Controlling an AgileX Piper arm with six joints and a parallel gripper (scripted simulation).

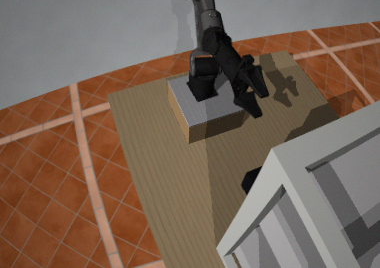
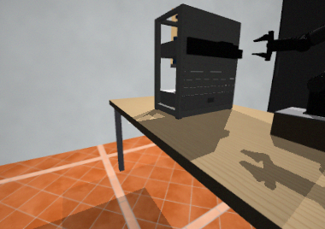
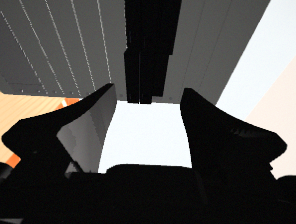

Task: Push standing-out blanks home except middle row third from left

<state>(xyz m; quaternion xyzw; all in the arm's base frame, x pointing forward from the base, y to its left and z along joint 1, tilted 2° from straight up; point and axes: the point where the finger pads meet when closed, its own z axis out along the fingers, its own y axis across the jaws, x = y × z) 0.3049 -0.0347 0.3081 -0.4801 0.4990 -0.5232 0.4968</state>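
The dark rack (image 2: pixel 197 83) stands on the table; in the top view it shows as a grey frame (image 1: pixel 300 172) at the lower right. Black drive blanks (image 2: pixel 214 48) (image 1: pixel 250 180) (image 3: pixel 150 50) stand out from its front in the upper part. My gripper (image 2: pixel 266 45) (image 1: pixel 252 89) (image 3: pixel 149 95) hovers level with these blanks, a short gap away from their ends and pointing at them. Its fingers stand wide apart with nothing between them. Which blank is which in the rows I cannot tell.
The arm sits on a box-shaped pedestal (image 1: pixel 210 117) (image 2: pixel 299 126) on the wooden table (image 1: pixel 165 182) (image 2: pixel 214 155). A tall black panel (image 2: pixel 299 27) stands behind the arm. The table edge runs close to the rack's far side.
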